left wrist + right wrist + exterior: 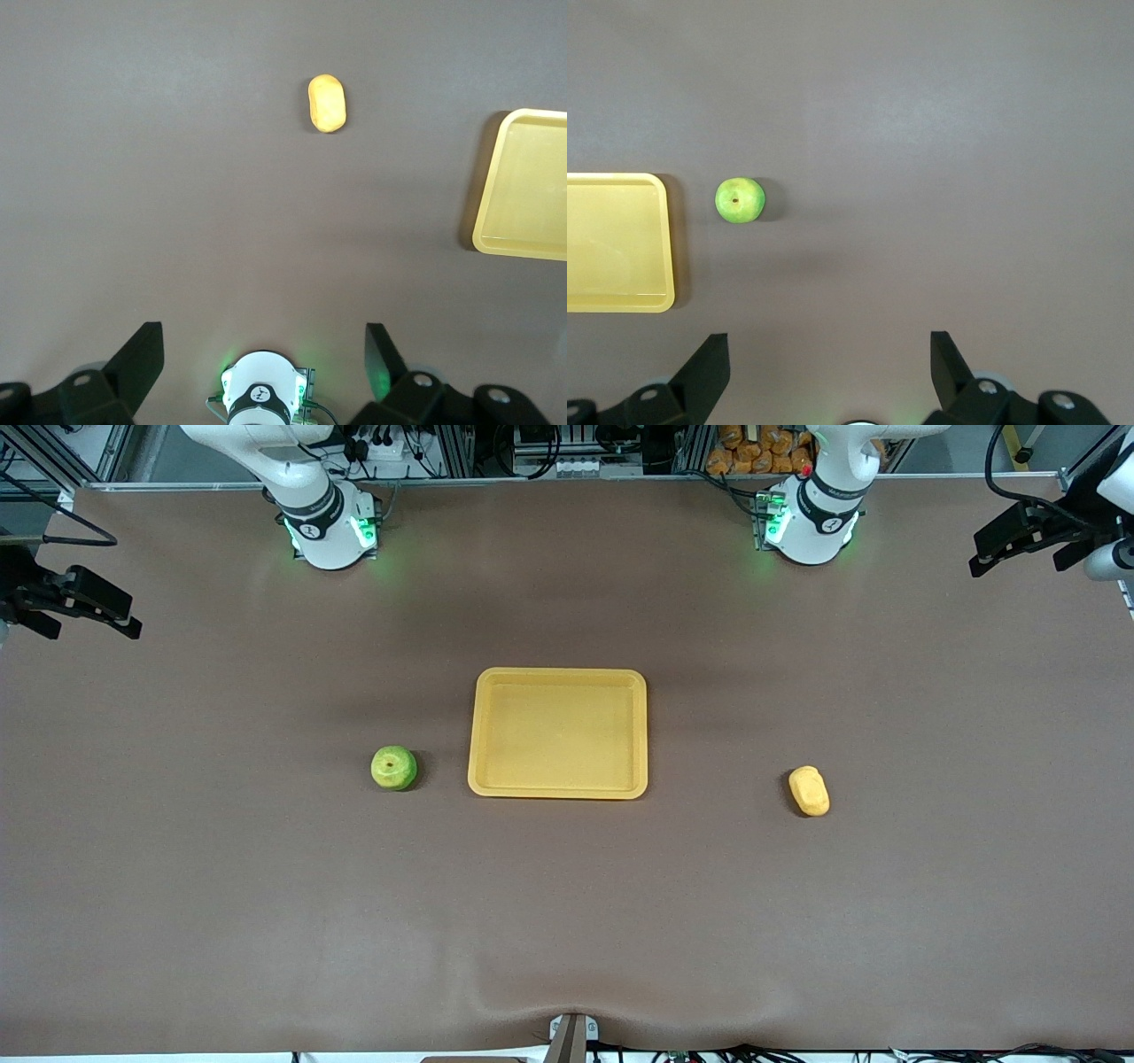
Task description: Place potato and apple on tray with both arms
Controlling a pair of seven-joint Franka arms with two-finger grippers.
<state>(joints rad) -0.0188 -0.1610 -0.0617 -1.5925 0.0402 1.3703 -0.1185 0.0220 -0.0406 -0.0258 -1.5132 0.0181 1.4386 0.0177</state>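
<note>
**No legible text in any view**

No word, number or brand name can be read anywhere. The only sign-like marks are small round dark emblems on the white bases of the two arms: one on the right arm's base (309, 530), one on the left arm's base (827, 525), the latter also showing in the left wrist view. Each holds a pale figure too small to make out.

Apple (740, 200) beside tray (620, 301), jaws wide apart
</note>
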